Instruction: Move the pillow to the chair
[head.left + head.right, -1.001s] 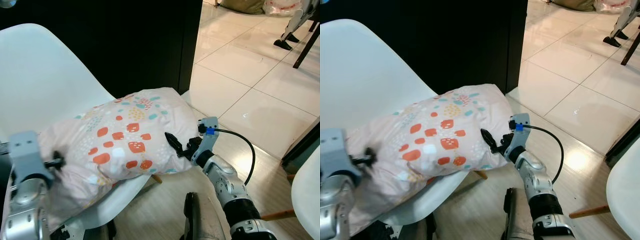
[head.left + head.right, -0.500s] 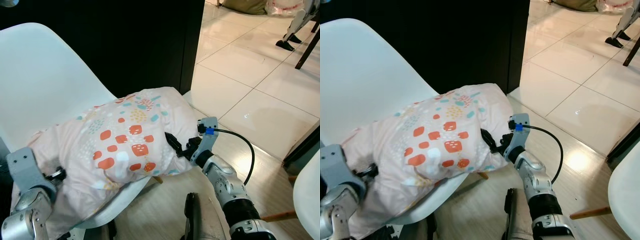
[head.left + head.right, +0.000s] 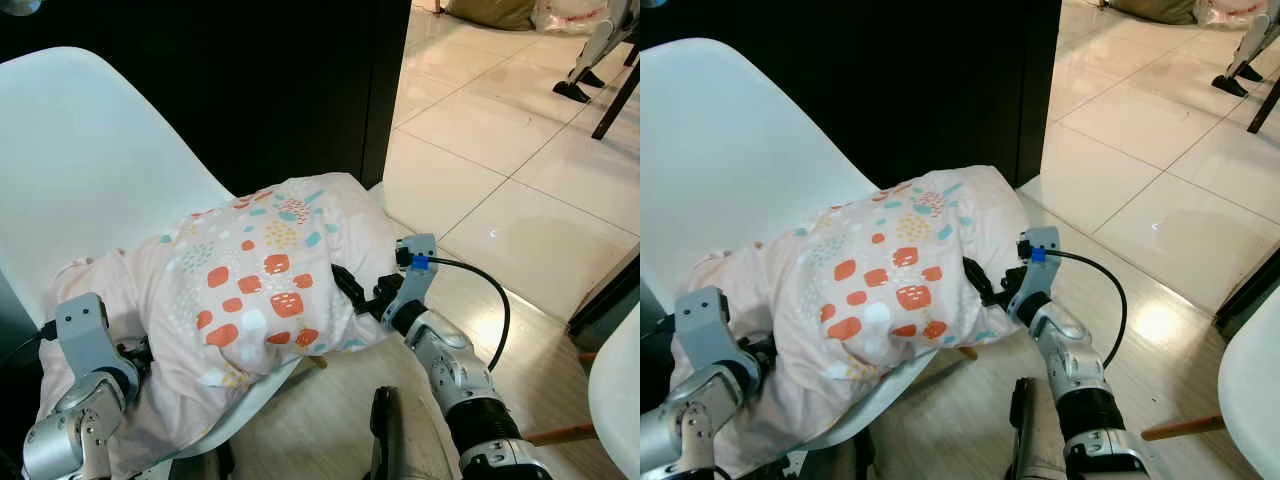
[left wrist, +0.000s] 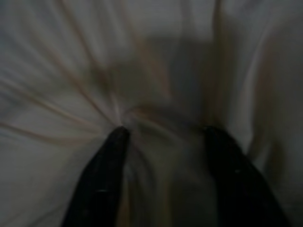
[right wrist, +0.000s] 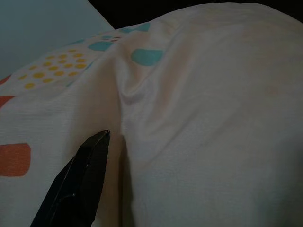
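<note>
A pale pink pillow (image 3: 250, 280) with orange, teal and yellow patches lies across the seat of a white shell chair (image 3: 90, 170). My left gripper (image 3: 140, 355) is low at the pillow's near left end. In the left wrist view its fingers (image 4: 102, 184) stand apart, open, pressed into wrinkled fabric (image 4: 165, 71). My right gripper (image 3: 345, 285) is at the pillow's right end by the seat's edge. One black finger (image 5: 90, 156) lies on the fabric at a fold; the other is hidden under the pillow (image 5: 199, 118), so it looks shut on it.
A dark panel (image 3: 280, 80) stands right behind the chair. Glossy tiled floor (image 3: 500, 150) opens to the right, with furniture legs (image 3: 600, 60) at the far corner. Another white chair's edge (image 3: 615, 400) and a wooden leg (image 3: 555, 432) sit at the lower right.
My left arm has come down and in towards me, and the pillow's left end has sunk onto the seat. The right gripper has stayed where it was.
</note>
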Available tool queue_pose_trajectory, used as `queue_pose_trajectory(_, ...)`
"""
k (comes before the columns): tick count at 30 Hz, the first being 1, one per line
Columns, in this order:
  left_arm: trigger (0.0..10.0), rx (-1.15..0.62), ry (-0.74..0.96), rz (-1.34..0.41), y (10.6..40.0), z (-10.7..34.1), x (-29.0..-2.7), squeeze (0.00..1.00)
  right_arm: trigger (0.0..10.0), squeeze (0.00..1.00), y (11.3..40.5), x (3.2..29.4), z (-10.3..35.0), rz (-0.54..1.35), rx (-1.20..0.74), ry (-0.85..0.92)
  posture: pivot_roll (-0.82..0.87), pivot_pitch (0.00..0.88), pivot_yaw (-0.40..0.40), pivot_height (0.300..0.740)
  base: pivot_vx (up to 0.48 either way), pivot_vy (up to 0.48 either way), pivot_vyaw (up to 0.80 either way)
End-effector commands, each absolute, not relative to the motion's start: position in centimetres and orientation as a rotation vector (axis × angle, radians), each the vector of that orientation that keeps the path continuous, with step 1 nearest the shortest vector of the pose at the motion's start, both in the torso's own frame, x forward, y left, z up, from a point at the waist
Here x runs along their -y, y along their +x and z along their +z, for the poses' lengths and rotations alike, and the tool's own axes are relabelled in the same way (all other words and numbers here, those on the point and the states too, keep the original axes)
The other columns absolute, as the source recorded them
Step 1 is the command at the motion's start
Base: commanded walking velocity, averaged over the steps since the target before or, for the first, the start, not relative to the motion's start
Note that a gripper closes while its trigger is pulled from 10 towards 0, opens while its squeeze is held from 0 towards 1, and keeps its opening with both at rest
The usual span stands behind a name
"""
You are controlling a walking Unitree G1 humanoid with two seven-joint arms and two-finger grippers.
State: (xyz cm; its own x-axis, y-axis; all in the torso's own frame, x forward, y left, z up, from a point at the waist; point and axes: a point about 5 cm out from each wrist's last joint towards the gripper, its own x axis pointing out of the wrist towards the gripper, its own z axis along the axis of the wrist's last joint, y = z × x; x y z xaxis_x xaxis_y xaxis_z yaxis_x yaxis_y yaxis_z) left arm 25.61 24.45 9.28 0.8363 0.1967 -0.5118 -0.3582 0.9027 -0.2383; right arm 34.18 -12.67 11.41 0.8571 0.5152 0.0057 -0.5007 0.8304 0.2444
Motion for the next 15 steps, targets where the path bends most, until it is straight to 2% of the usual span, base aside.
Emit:
queue_pose_trajectory(1, 0.0, -0.606, -0.375, 0.234, 25.3, 7.3, -23.2, 0.00, 10.0, 0.00, 33.8, 11.1, 11.4, 0.599, -0.064, 0.246, -0.03, 0.159, 0.029, 0.555, 0.000, 0.000, 0.00)
queue_pose_trajectory(10, 0.0, -0.557, -0.340, 0.358, 25.5, 7.9, -25.5, 0.00, 10.0, 0.00, 33.8, 11.2, 11.5, 0.591, -0.062, 0.253, -0.03, 0.161, 0.027, 0.555, 0.000, 0.000, 0.00)
queue_pose_trajectory(11, 0.0, -0.468, -0.300, 0.491, 25.3, 9.2, -27.4, 0.00, 10.0, 0.00, 33.9, 11.4, 11.5, 0.578, -0.063, 0.256, -0.03, 0.163, 0.023, 0.555, 0.000, 0.000, 0.00)
queue_pose_trajectory(13, 0.0, -0.429, -0.283, 0.548, 25.2, 9.8, -28.1, 0.00, 10.0, 0.00, 33.9, 11.5, 11.5, 0.572, -0.064, 0.257, -0.03, 0.163, 0.023, 0.555, 0.000, 0.000, 0.00)
queue_pose_trajectory(15, 0.0, -0.213, -0.062, 0.698, 24.9, 14.3, -30.3, 0.00, 10.0, 0.00, 34.3, 11.9, 11.6, 0.538, -0.066, 0.258, -0.02, 0.164, 0.015, 0.555, 0.000, 0.000, 0.00)
